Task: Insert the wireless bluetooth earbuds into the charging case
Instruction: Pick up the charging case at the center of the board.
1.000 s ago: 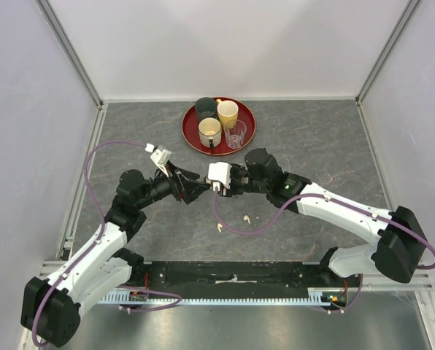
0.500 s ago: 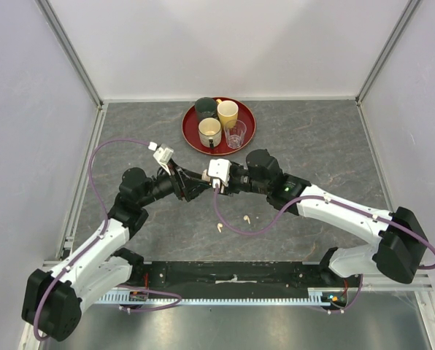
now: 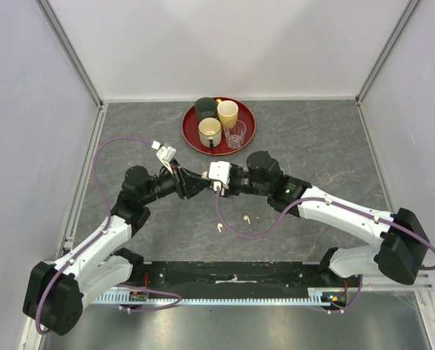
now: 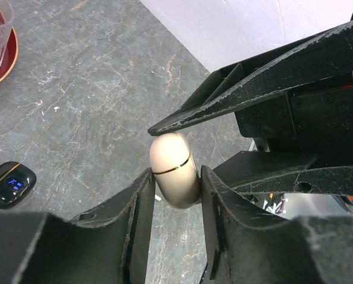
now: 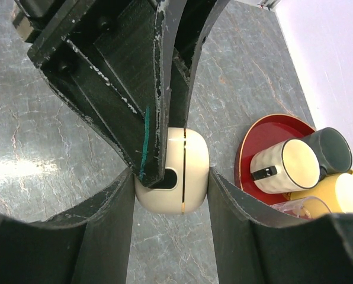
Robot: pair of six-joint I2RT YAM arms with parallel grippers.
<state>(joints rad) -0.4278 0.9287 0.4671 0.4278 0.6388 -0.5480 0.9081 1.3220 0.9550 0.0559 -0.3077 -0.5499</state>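
Two arms are sharing one cream charging case (image 5: 187,177).
Jaws of the left gripper (image 4: 175,183) and right gripper (image 5: 170,195) are both clamping it, seemingly to pass it from right to left; cream earbuds (image 3: 244,217) are lying nearby.

Both arms are in, meeting in the middle. My left arm (image 3: 101,244) rises from its base, bends at the elbow and angles right. My right arm (image 3: 341,211) stretches long and flat to the left. The wrists face each other almost nose to nose.

My left gripper (image 4: 173,177) has both black fingers pressed on the sides of the cream-white rounded plastic charging case (image 4: 172,165). My right gripper (image 5: 170,183) pinches the same case from the opposite end, a finger tight on each flank. In the left wrist view my right fingers (image 4: 253,89) sit one above the other, crossing the left pair.
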